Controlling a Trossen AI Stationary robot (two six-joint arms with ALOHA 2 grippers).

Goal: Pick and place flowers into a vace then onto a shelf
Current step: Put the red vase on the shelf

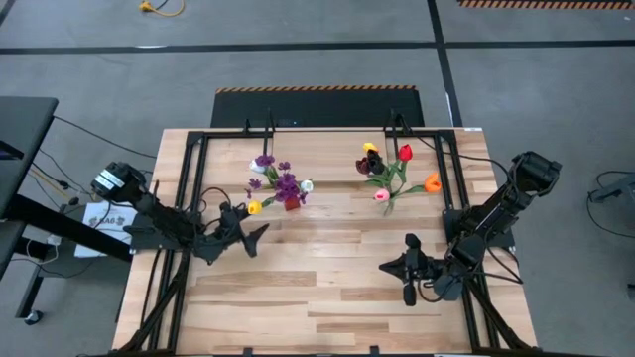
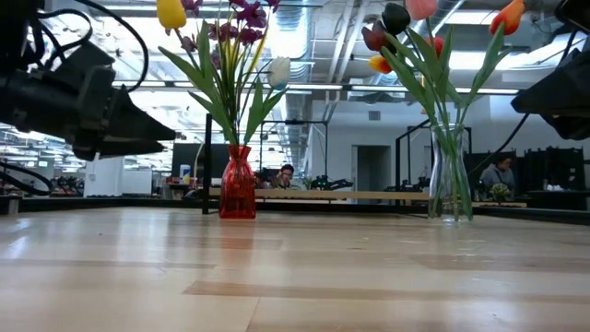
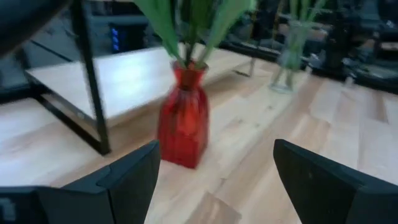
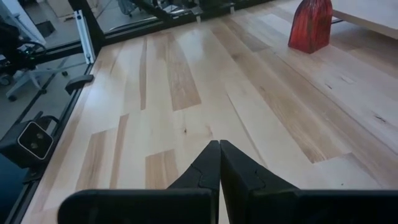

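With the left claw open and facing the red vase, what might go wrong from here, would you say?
1. The red vase is narrow and carries tall flowers, so a push from the open left claw before it closes could tip it.
2. The shelf leg stands off to one side of the vase, but a claw finger swinging wide might catch it.
3. Lifting may sway the stems toward the glass vase.

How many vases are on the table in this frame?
2. The red vase stands on the table's left half, ahead of the open left gripper; the clear glass vase stands on the right half. Both hold flowers.
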